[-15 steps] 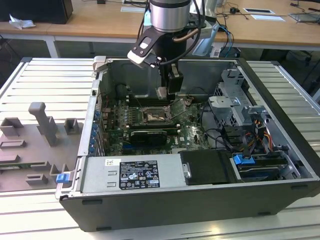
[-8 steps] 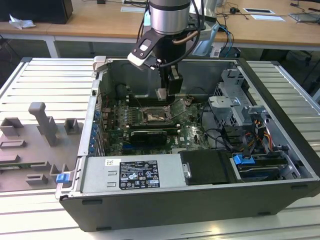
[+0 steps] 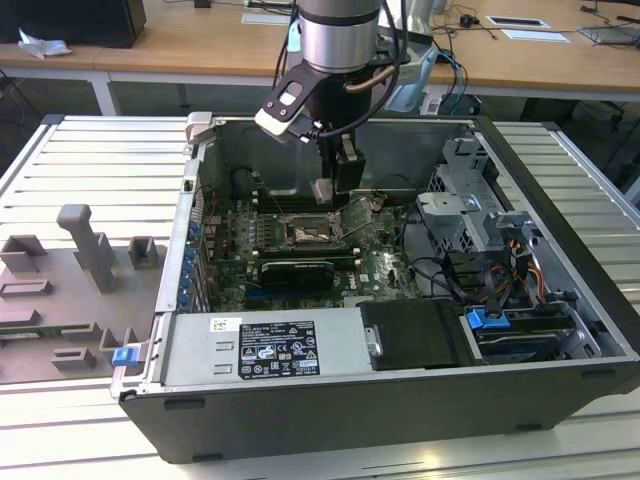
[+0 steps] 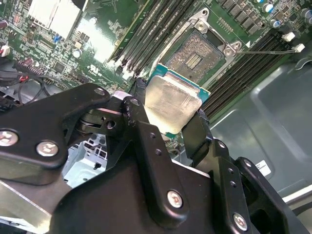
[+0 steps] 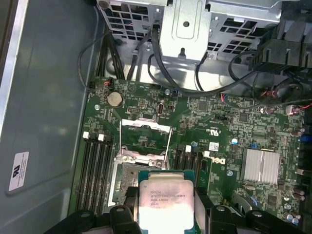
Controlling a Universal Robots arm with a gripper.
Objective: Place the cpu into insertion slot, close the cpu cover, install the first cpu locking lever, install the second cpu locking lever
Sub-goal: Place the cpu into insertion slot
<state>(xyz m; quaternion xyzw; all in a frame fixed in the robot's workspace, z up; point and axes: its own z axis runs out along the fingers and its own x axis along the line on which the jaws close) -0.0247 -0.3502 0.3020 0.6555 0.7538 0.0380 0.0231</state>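
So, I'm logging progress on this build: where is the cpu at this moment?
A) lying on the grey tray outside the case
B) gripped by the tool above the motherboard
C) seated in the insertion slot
B: in the second wrist view the tool is clamped on the cpu by its edges, and the insertion slot beyond it lies bare.

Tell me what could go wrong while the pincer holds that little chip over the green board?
The pincer grips the cpu by its edges alone, so it could slip and drop onto the board. If it comes down off-centre or slanted, it might damage the bare contacts of the insertion slot. The open cpu cover lies right beside the slot; a finger might catch it.
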